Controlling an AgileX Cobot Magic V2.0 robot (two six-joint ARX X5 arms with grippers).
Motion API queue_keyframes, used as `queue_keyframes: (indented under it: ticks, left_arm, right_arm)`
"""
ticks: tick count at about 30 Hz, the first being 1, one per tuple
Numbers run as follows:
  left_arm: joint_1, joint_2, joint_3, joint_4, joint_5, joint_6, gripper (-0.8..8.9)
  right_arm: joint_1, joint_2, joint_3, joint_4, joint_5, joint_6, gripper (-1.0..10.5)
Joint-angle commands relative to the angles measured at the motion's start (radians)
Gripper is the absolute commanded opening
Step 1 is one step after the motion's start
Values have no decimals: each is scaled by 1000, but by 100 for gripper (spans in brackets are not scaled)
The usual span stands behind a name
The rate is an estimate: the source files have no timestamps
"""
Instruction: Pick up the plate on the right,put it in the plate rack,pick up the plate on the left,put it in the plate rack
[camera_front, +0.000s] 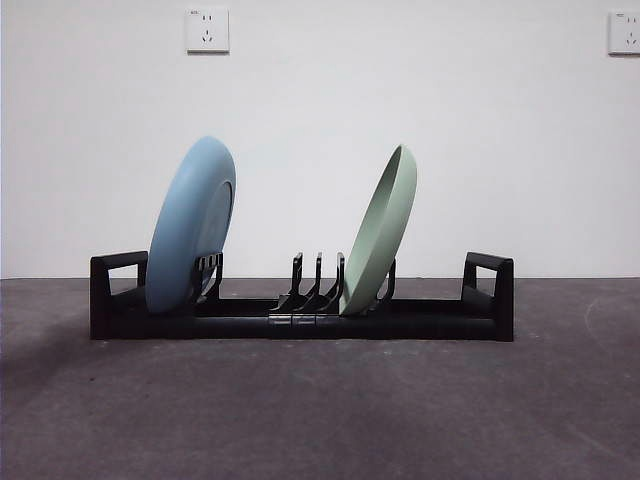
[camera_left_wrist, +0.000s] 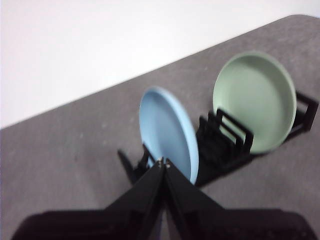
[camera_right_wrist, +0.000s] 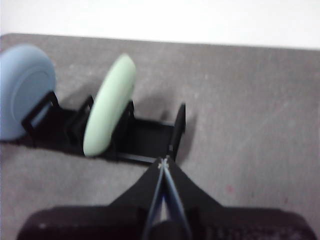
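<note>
Both plates racked; both grippers clear.
Blue plate (camera_front: 190, 225) leans at the plate rack (camera_front: 300, 318) left end, green plate (camera_front: 380, 232) right of centre; left gripper (camera_left_wrist: 163, 162) and right gripper (camera_right_wrist: 163, 163) have jaws clenched, empty, drawn back from the rack.

Front view: even, soft lighting, sharp focus; a faint shadow lies on the table (camera_front: 60, 380) left of the plate rack (camera_front: 300, 310). Both wrist views are blurred, with overexposed white backgrounds.

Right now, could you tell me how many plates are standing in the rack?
2: the blue plate leans near the plate rack's left end, the green plate right of the middle prongs. None seems hidden.
</note>
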Motion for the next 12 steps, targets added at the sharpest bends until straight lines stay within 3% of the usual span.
queue_keyframes:
  ticks: [1, 7, 9, 12]
  left_arm:
    - [10, -114, -129, 16, -1, -33, -8]
    - [9, -246, -227, -7, 0, -71, -8]
    - [9, -246, -224, -42, 1, -71, -3]
    - [9, -236, -224, -78, 1, -71, -3]
  right_arm:
    - [0, -58, -94, 17, 5, 24, -11]
    - [0, -84, -133, 2, 21, 51, 0]
    - [0, -80, -133, 2, 24, 158, 1]
    - [1, -80, -132, -3, 29, 205, 1]
